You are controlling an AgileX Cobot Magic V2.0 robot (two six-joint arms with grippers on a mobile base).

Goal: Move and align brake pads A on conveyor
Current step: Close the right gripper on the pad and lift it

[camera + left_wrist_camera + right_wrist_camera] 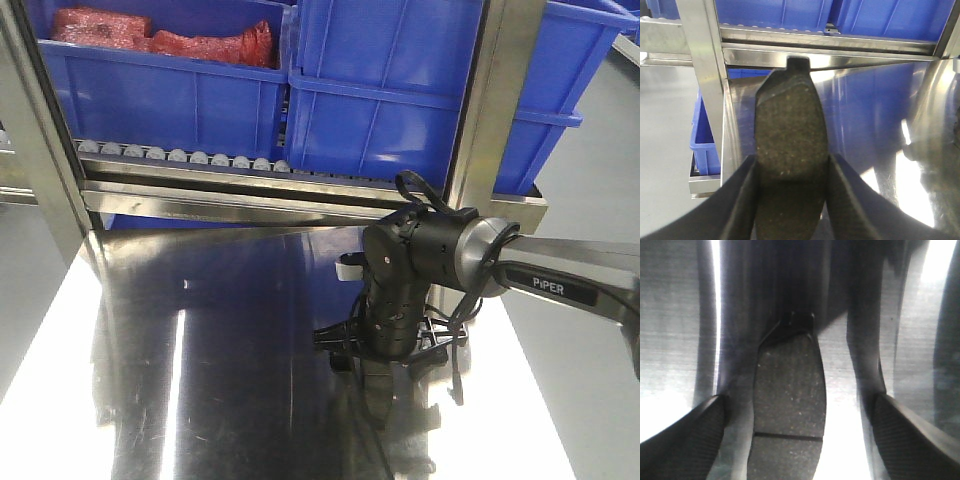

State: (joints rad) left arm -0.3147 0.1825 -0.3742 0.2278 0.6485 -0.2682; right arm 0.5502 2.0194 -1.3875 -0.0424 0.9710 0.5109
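Note:
A dark-grey brake pad (790,120) stands lengthwise between the fingers of my left gripper (791,165), which is shut on it above the steel table. Another brake pad (787,395), with a thin groove across it, lies flat on the steel table. My right gripper (797,405) is open around this pad, its fingers apart from the pad on both sides. In the front view the right gripper (380,355) points down at the table near its right side. The conveyor is the steel table. The left gripper does not show in the front view.
The shiny steel table (220,340) fills the foreground. Behind it a roller rack (180,157) carries blue bins (400,90); one holds red bags (160,38). A steel upright (702,75) stands left of the held pad, with another blue bin (702,145) below it.

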